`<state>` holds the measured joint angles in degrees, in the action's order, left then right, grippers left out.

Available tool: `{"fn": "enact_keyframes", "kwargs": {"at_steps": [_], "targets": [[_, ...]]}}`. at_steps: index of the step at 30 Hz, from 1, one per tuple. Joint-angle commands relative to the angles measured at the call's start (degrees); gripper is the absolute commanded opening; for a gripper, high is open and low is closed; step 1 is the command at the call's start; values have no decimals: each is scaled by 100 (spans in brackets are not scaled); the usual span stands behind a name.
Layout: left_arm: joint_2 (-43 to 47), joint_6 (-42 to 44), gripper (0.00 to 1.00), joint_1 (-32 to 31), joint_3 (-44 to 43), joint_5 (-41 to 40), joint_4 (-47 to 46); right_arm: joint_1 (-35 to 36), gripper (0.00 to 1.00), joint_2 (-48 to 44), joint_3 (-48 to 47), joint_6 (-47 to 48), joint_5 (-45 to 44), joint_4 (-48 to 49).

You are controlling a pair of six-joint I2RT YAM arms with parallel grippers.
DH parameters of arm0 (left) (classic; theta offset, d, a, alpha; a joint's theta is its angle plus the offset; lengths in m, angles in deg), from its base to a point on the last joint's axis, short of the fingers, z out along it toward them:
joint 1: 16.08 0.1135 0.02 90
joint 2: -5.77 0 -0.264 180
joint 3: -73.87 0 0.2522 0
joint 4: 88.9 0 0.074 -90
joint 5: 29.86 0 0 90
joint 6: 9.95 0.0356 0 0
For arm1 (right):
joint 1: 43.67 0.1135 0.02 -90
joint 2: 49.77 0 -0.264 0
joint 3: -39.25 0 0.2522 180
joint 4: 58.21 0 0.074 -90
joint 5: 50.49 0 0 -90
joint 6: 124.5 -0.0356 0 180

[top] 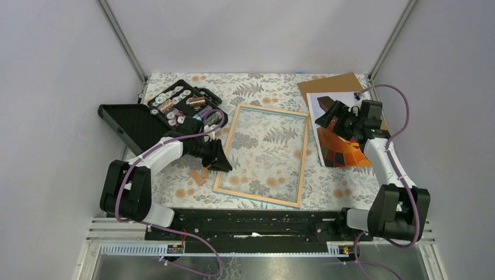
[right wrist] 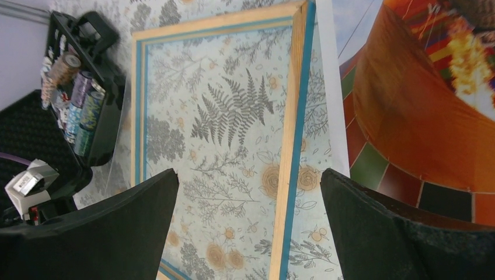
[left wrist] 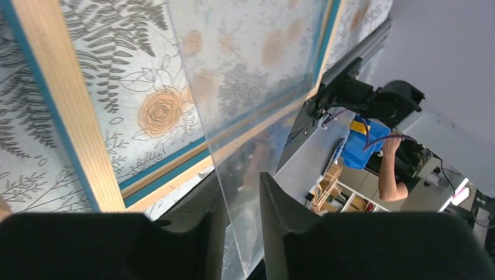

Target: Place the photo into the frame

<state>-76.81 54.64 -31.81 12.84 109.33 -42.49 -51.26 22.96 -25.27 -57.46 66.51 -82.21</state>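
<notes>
The frame lies flat mid-table, light wood rim up, its blue edge showing in the wrist views. At the frame's left rim, my left gripper has its jaws a little apart, with the raised edge of the clear pane between them. The gap is wider than the thin sheet. The photo, an orange-red balloon print, lies face up to the right of the frame. My right gripper hovers wide open over the photo's upper part, holding nothing.
A brown backing board lies at the back right, partly under the photo. A black case of small parts with its lid open sits at the back left. Small tan pieces lie by the frame's left rim.
</notes>
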Motion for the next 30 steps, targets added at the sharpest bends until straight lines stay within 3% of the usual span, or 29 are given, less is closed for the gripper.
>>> {"fn": "enact_keyframes", "kwargs": {"at_steps": [1,10,18,24,30], "targets": [[17,69,33,-24,-154,-525,-336,297,100,264,-302,62,-330,-172],[153,-16,61,-26,-31,-1027,-807,578,100,1075,-232,-204,-640,45],[-161,-279,58,-180,275,-1220,-1378,718,98,1840,-394,-429,-776,230],[-435,-324,55,-1053,130,-2329,-1427,873,88,2037,-370,-464,-874,402],[-243,-322,62,-1124,56,-3067,-1121,971,84,2232,-339,-435,-1005,427]]}}
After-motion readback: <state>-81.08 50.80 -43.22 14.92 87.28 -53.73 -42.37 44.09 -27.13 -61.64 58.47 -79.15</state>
